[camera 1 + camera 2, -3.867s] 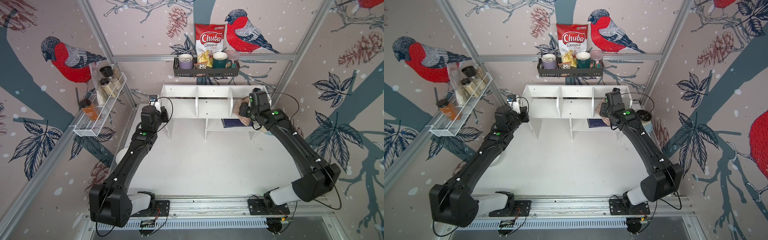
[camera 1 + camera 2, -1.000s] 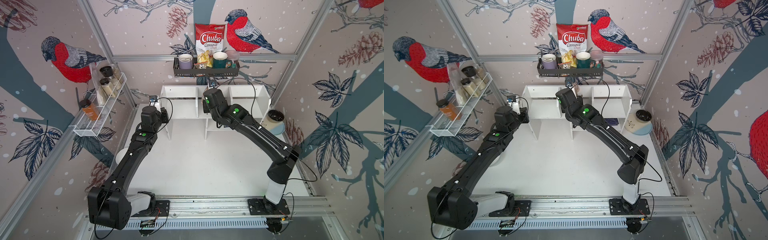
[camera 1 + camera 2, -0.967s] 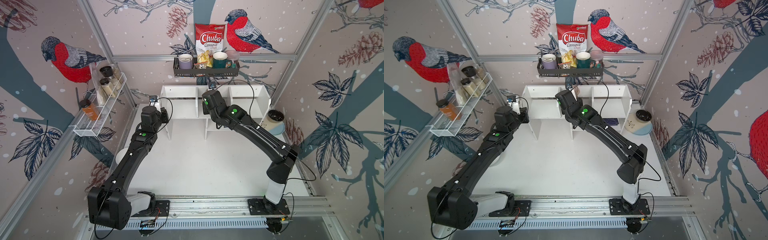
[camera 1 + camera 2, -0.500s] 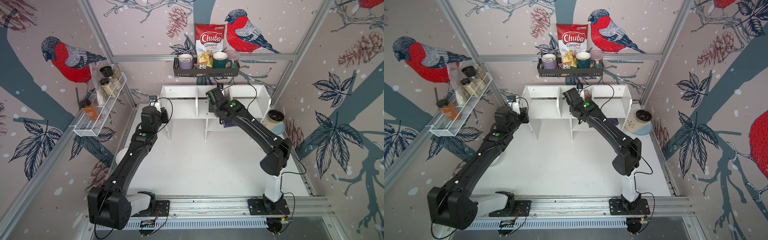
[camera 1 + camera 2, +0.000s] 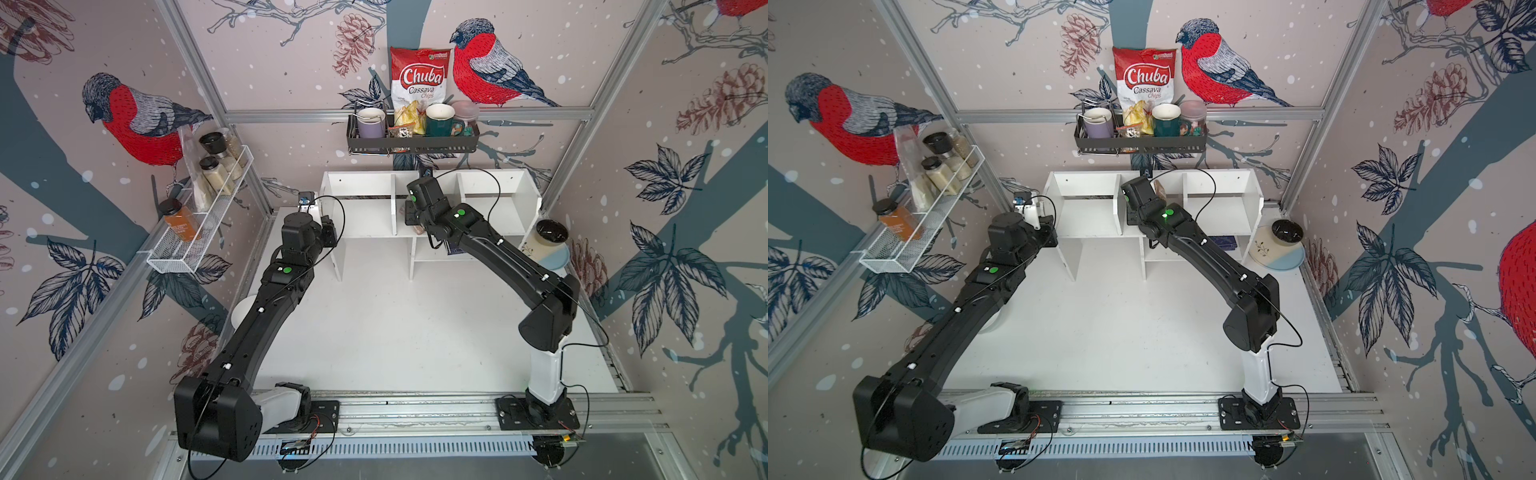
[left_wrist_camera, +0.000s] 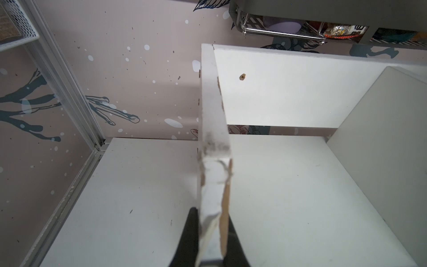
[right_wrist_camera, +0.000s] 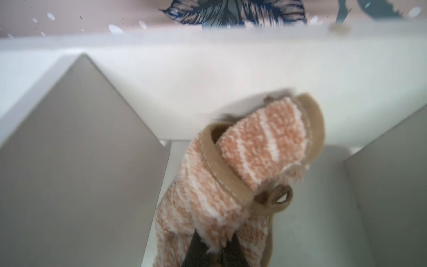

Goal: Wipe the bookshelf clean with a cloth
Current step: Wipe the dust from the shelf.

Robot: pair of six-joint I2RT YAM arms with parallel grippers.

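Well, I had the right gripper (image 7: 215, 240) pinched tight on the cloth (image 7: 231, 175), which hung bunched inside the middle compartment of the bookshelf (image 5: 357, 187), between the two dividers and close to the back board. Whether it touched that board I could not tell. The left gripper (image 6: 211, 218) was clamped across the chipped front edge of the left side panel, bracing the unit. By my reckoning the step in hand was wiping that middle bay. To do it well, I judged I should lower the wrist until the fabric pressed flat on the bay's floor, since a dangling wad would only brush it. Then I should sweep from one divider to the other and into the back corners, holding the wrist clear of both. The left hold needed to be firm so the shelf would not slide under the push.
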